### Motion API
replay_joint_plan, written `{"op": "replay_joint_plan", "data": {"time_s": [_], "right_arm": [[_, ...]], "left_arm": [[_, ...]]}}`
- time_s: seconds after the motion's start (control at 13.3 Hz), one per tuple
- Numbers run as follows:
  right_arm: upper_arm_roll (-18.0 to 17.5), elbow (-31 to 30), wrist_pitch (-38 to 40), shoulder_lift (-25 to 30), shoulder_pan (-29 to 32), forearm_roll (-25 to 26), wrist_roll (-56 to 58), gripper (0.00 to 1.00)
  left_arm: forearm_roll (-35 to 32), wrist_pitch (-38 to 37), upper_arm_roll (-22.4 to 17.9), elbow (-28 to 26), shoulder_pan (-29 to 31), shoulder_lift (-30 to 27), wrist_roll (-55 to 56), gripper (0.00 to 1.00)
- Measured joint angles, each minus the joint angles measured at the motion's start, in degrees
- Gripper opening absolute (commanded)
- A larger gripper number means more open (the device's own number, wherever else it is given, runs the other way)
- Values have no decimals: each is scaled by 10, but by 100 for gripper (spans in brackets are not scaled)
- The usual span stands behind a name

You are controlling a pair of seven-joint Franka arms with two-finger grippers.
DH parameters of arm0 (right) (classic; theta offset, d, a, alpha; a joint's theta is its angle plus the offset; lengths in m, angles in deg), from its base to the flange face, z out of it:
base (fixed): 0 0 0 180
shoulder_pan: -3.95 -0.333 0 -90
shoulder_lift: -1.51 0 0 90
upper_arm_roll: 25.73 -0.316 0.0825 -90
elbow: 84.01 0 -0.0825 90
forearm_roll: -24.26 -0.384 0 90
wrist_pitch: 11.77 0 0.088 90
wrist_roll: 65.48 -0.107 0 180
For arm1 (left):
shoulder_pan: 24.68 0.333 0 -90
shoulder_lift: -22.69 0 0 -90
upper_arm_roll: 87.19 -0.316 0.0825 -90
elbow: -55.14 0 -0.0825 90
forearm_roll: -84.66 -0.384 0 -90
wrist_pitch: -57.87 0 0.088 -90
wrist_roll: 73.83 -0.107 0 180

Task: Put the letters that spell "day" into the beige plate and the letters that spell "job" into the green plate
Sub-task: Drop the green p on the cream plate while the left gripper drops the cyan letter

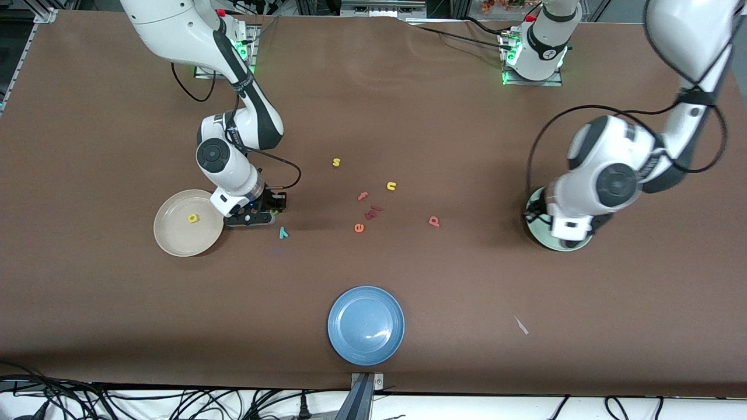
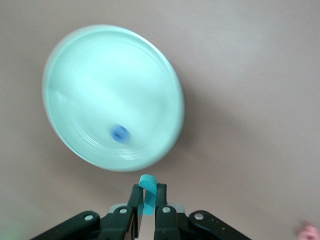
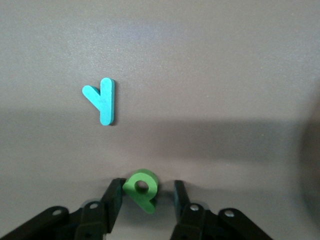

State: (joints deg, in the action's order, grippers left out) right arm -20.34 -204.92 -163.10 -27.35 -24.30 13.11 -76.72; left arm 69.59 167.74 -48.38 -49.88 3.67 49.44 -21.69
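The beige plate (image 1: 170, 245) lies toward the right arm's end of the table, with the yellow "a" (image 1: 193, 219) in it. Beside it my right gripper (image 3: 145, 186) is low at the table, open, its jaws on either side of the green "d" (image 3: 142, 189); one finger touches it and the other stands apart. The teal "y" (image 1: 283, 233) (image 3: 102, 101) lies flat close by. My left gripper (image 2: 147, 191) is shut on the teal "j" (image 2: 148, 187), beside the rim of the green plate (image 2: 100, 75) (image 1: 575, 245), which holds the blue "o" (image 2: 119, 133). The pink "b" (image 1: 433, 221) lies mid-table.
A blue plate (image 1: 366, 325) sits near the front camera's edge. Mid-table lie a yellow "s" (image 1: 336, 162), a yellow "n" (image 1: 391, 186), a reddish "f" (image 1: 363, 196), an orange "e" (image 1: 359, 228) and dark red letters (image 1: 372, 213). A white scrap (image 1: 521, 325) lies nearer the camera.
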Motion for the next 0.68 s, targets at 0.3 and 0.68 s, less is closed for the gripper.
{"op": "replay_joint_plan", "data": {"time_s": [0.3, 0.68], "right_arm": [[0, 0, 0, 0, 0, 0, -1, 32], [-1, 1, 0, 1, -3, 0, -3, 23]], "left_arm": [[-25, 5, -4, -21, 91, 39, -132, 0], [-70, 20, -5, -23, 102, 111, -135, 75]]}}
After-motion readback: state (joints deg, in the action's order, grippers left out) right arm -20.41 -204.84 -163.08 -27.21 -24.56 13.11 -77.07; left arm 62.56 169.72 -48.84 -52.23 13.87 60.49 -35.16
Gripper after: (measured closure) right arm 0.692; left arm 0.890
